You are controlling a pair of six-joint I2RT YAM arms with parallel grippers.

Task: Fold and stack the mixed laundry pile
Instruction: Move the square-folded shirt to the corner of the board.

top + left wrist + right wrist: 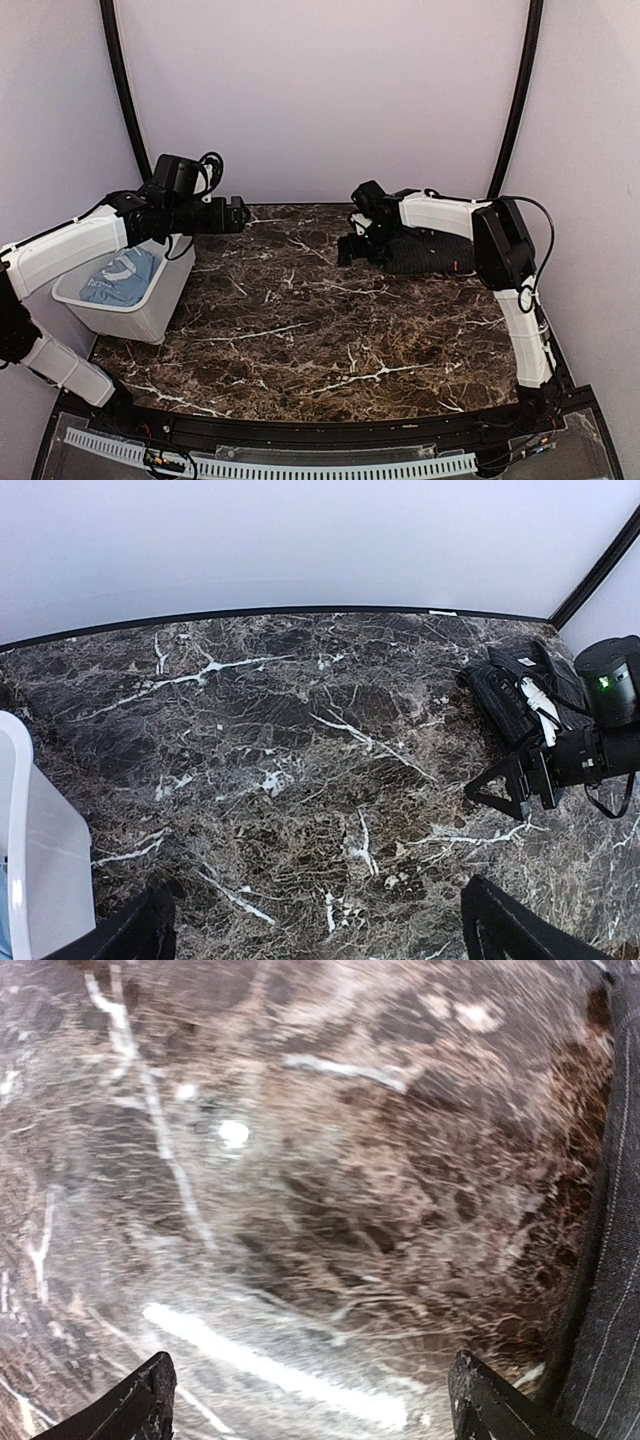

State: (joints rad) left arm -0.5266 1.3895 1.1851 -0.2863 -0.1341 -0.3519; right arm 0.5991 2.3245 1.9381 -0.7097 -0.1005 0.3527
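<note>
The black shirt [432, 254] lies in a flat bundle at the far right of the bench [300, 340], under the right arm. Up close it has thin pale stripes. The blue T-shirt [118, 276] sits crumpled in the white bin [150, 312] on the left (a white mark on it is too small to read). The left pincer [315, 910] hangs wide apart over bare bench beside the bin. The right pincer [310, 1380] is spread wide too, holding nothing, just beside the black shirt.
</note>
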